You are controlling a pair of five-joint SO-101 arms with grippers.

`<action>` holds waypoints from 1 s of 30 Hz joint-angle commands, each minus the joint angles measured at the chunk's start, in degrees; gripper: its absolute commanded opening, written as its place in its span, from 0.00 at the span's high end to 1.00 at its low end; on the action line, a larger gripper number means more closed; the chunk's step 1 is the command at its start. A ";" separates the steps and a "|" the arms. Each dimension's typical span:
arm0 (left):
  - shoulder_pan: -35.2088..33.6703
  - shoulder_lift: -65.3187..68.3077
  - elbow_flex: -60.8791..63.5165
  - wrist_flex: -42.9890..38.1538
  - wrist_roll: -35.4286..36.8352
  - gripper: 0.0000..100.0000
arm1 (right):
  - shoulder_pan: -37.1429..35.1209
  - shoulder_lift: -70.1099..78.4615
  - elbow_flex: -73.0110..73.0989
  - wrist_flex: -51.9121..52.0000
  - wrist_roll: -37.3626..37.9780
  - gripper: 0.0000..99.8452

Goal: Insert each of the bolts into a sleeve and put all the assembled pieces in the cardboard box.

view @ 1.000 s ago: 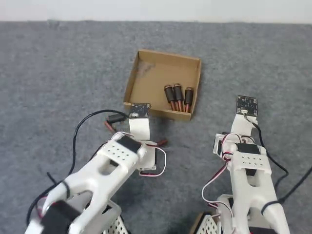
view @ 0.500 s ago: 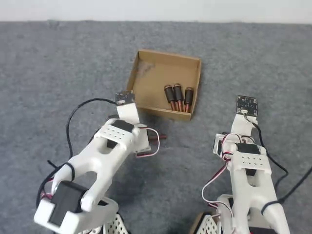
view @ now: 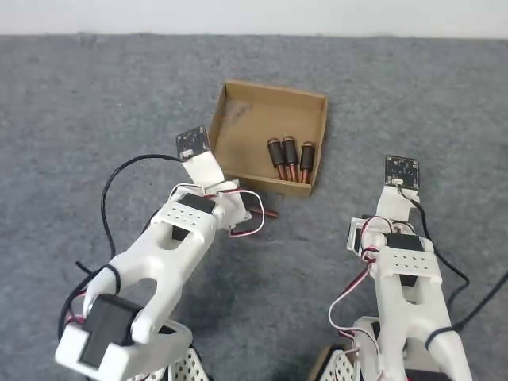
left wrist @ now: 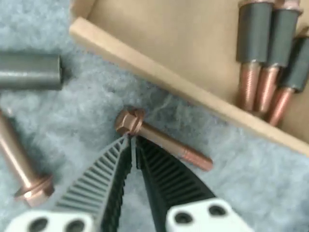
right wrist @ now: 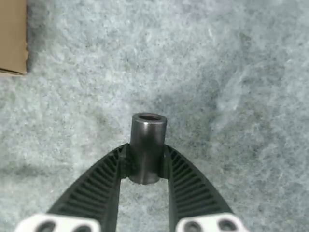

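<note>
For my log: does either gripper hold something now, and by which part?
The right gripper holds a sleeve around its rear half, open end free. The left gripper holds nothing.

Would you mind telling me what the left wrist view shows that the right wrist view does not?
The left wrist view has the left gripper, shut, tips beside a bolt, plus a second bolt, a loose sleeve and three assembled pieces inside the cardboard box. The right wrist view instead has the right gripper shut on a sleeve. Both show part of that box and the grey carpet.
</note>
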 commanded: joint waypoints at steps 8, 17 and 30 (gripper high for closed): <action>-0.26 -0.79 -2.77 -1.67 12.40 0.98 | 0.75 -2.51 -0.09 -0.48 0.97 0.99; -1.14 -0.79 -3.03 1.14 19.34 0.76 | 0.75 -2.51 -0.09 -0.48 0.97 0.99; -0.62 -0.70 -3.03 3.25 19.60 0.97 | 0.57 -2.86 -0.09 1.01 0.97 0.99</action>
